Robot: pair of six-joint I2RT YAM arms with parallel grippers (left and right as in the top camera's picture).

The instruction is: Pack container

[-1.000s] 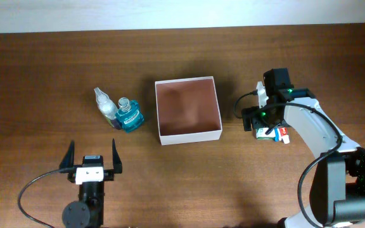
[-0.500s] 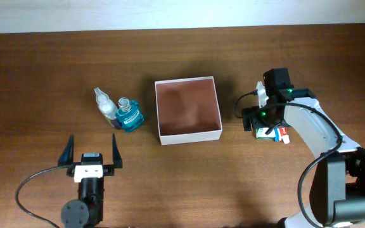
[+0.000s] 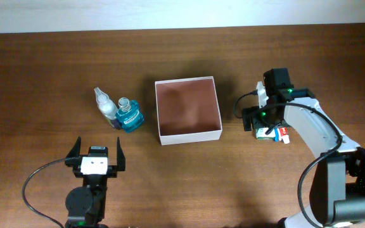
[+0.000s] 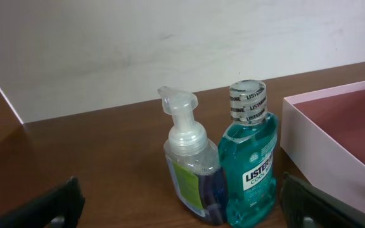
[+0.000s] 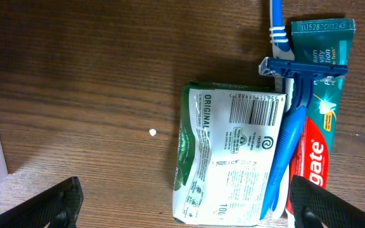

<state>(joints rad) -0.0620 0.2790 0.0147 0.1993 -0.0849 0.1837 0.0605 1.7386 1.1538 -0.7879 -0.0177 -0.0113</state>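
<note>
My left gripper [image 3: 97, 147] is raised above the table near the front edge, jaws spread wide, nothing in them. Ahead of it stand a clear pump bottle [image 4: 185, 171] and a teal mouthwash bottle [image 4: 251, 166], touching, both upright. Just right of them is the container [image 3: 192, 135], mid-table, reddish inside bare. Well right of that, my right gripper [image 3: 263, 121] hangs over a pile, jaws wide, holding nothing: green soap packet [image 5: 230, 155], blue razor [image 5: 293, 120], toothpaste tube [image 5: 319, 95], toothbrush [image 5: 277, 25], all lying flat together.
</note>
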